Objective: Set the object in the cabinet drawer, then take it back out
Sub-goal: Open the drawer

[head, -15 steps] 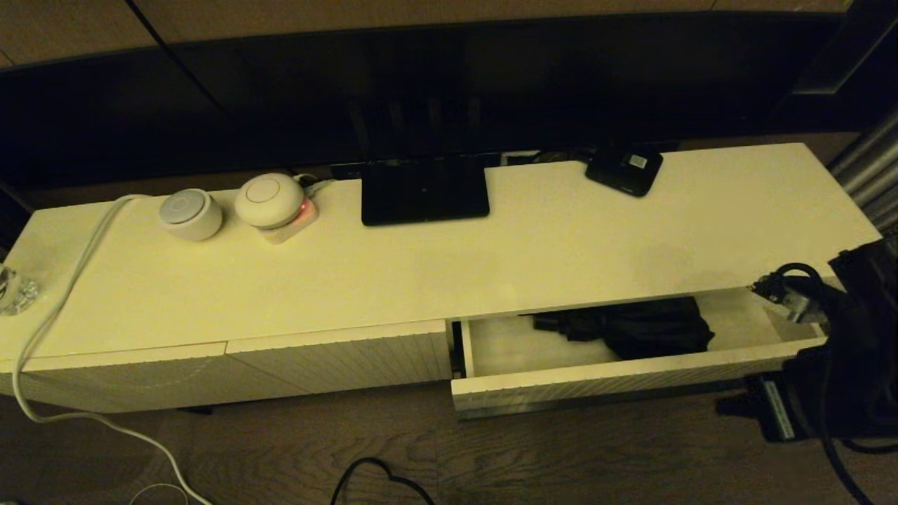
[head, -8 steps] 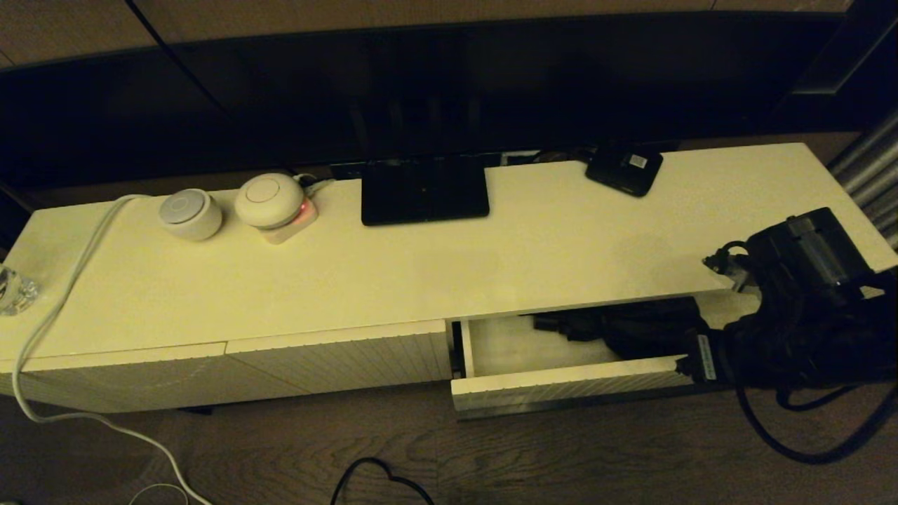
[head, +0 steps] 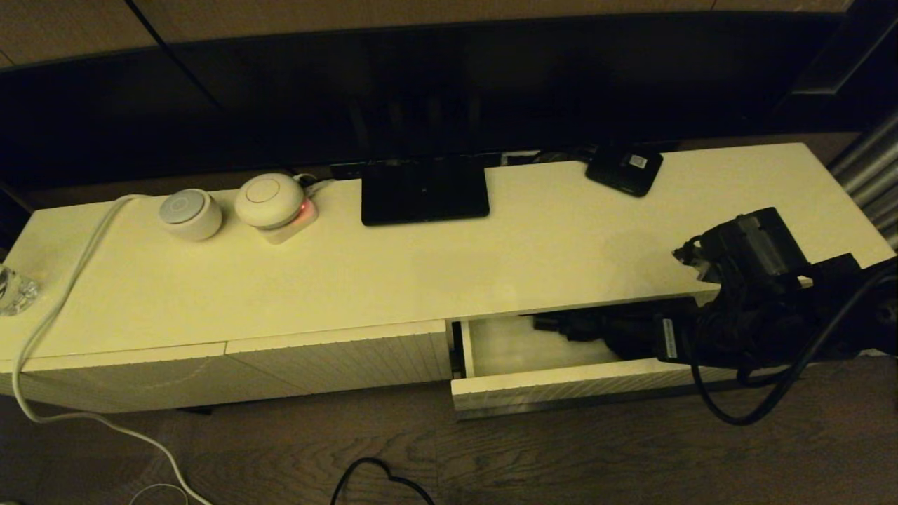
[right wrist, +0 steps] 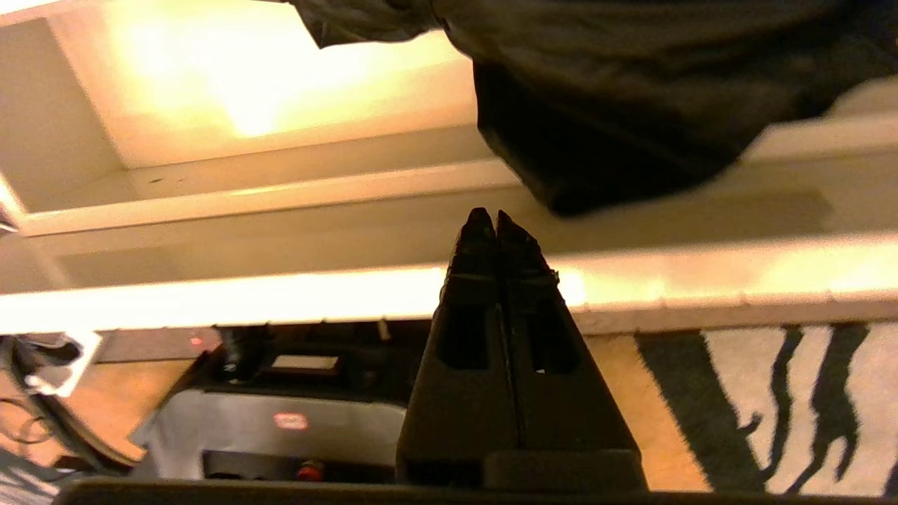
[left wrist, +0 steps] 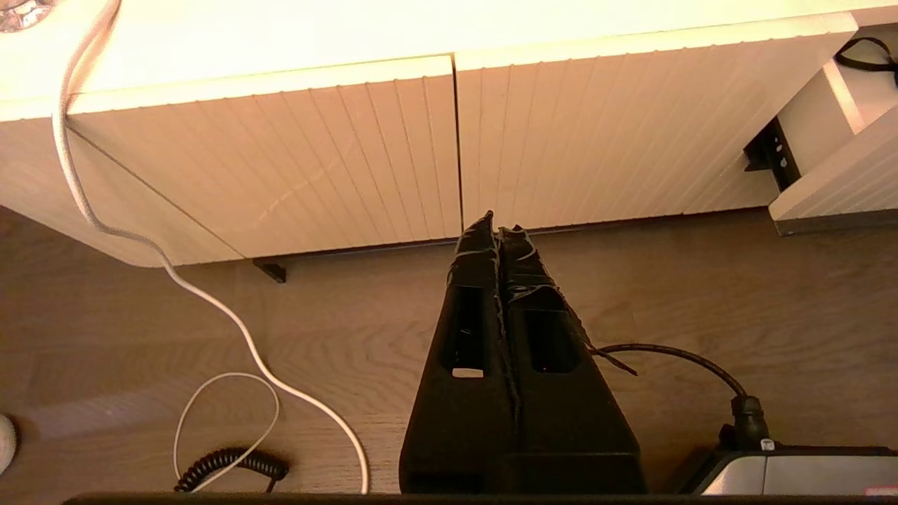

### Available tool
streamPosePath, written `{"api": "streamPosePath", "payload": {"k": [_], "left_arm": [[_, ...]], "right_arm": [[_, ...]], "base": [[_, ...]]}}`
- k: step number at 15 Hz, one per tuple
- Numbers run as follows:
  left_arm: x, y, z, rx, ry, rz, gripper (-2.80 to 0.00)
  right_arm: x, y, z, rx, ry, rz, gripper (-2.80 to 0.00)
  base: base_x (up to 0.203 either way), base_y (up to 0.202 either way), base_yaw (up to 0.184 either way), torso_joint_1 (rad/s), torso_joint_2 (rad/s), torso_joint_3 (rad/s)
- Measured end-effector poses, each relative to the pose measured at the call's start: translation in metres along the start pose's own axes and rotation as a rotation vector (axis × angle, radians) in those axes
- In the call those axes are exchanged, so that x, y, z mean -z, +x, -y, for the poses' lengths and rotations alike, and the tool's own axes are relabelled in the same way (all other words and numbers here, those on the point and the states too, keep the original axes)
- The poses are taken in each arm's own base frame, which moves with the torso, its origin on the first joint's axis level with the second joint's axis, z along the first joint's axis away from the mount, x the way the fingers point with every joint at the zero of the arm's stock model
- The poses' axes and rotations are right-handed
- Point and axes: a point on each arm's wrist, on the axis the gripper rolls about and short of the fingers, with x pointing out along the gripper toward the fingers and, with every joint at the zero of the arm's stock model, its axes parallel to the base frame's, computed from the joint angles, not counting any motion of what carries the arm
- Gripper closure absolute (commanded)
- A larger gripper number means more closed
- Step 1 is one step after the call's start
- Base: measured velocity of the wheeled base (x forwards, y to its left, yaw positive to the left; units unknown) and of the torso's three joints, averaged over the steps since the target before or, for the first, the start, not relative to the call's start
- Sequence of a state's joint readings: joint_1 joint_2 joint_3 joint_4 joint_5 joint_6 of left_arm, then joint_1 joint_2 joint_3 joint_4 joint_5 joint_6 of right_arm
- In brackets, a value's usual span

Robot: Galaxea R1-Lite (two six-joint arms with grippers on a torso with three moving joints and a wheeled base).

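place: home living room | cues: low TV cabinet (head: pixel 393 280), television stand (head: pixel 424 191), wood floor (head: pixel 561 456)

Head cam: high, looking forward and down over the whole cabinet (head: pixel 421 280), far back, open drawer (head: pixel 561 382) at lower right. Left wrist cam: in front of the cabinet, higher than its top, facing the ribbed cabinet fronts; drawer corner at its edge. Right wrist cam: very close, just over the drawer's front edge, looking into it at the umbrella (right wrist: pixel 631 105). All three share the drawer; head and left wrist share the fronts and white cable (head: pixel 42 337).
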State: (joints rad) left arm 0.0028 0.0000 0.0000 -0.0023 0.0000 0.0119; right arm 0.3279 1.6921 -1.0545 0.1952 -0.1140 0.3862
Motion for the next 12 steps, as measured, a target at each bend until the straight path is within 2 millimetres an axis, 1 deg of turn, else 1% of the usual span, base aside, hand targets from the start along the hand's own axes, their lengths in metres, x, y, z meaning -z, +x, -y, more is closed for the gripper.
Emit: {"api": "streamPosePath", "payload": {"k": [4, 6, 12], "left_arm": [[0.0, 0.0, 0.0, 0.0, 0.0, 0.0, 0.0], [0.0, 0.0, 0.0, 0.0, 0.0, 0.0, 0.0], [0.0, 0.0, 0.0, 0.0, 0.0, 0.0, 0.0]], "right_arm": [[-0.003, 0.013, -0.001, 0.005, -0.047, 0.024, 0.0], [-0.002, 0.016, 0.0, 0.017, -0.058, 0.03, 0.0], [0.016, 0.017, 0.006, 0.045, -0.07, -0.065, 0.0]], "base": [[0.0, 0.0, 0.0, 0.0, 0.0, 0.0], [0.0, 0.0, 0.0, 0.0, 0.0, 0.0], [0.0, 0.0, 0.0, 0.0, 0.0, 0.0]]}}
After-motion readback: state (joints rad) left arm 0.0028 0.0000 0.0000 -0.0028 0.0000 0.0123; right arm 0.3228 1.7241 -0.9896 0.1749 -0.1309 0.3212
